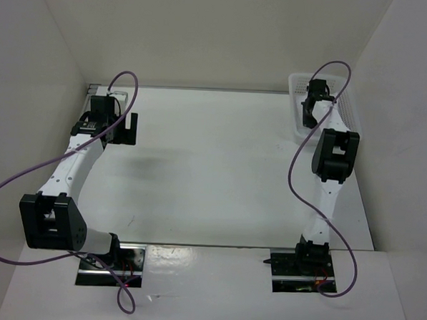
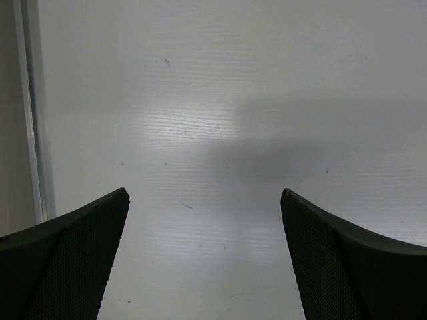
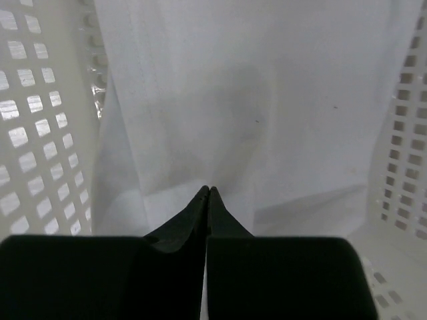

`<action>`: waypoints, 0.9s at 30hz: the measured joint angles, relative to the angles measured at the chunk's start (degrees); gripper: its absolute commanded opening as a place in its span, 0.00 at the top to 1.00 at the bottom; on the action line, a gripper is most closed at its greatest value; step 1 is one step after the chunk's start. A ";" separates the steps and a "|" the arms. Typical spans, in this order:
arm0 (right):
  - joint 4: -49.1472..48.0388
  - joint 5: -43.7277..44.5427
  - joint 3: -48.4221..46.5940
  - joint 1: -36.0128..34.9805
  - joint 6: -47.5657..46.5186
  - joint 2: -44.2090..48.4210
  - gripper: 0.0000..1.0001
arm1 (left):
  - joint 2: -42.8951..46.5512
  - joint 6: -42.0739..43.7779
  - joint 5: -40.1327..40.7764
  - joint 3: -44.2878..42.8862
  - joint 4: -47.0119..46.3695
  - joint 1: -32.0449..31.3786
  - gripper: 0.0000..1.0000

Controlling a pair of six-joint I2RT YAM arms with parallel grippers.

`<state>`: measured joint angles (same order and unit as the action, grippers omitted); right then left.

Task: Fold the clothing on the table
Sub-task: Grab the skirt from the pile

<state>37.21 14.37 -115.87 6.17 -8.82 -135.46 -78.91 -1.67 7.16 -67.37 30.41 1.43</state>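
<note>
While my right hand (image 3: pixel 209 192) is reaching down into the white mesh basket (image 3: pixel 40 140), its two black fingers are pressing flat against each other, clenched with no gap showing between the tips. The clothing (image 3: pixel 260 100) is lying inside that basket. It is a thin white fabric filling the middle of my right wrist view from the top edge down to the fingertips, with soft grey creases at its lower left and lower right. My fingertips are touching the fabric, but I cannot tell whether any of it is caught between them. The basket's perforated walls are rising on both sides of the fabric, at the left and right edges of that view.

Seen from above, the basket is sitting at the upper right of the frame, at the far right corner of the bench (image 1: pixel 212 181), and my right arm is stretching up the right side of the picture to it.

My left hand (image 2: pixel 204 200) is hanging released, its fingers spread wide apart and gripping nothing. In the left wrist view they are framing a stretch of matte white bench, with a thin metal rail (image 2: pixel 30 107) running down the left edge of the frame. From overhead this hand is hovering in the upper left of the picture, well apart from the basket. A purple cable (image 1: pixel 128 80) is looping over each arm.
</note>
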 measured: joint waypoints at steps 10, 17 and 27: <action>-2.56 1.57 1.57 1.29 -1.57 5.14 0.12 | 0.00 0.02 -0.04 0.00 0.00 0.00 0.00; -2.34 0.31 -1.97 2.14 -1.60 1.27 0.08 | 0.00 0.04 -0.07 0.26 -0.02 0.00 0.00; 1.55 -6.58 -14.34 4.55 -1.14 -9.03 0.08 | 0.00 0.22 -1.01 0.57 -0.48 0.00 0.00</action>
<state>38.76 7.79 -130.21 10.72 -9.96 -144.49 -78.91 -1.45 6.15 -66.81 29.93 1.43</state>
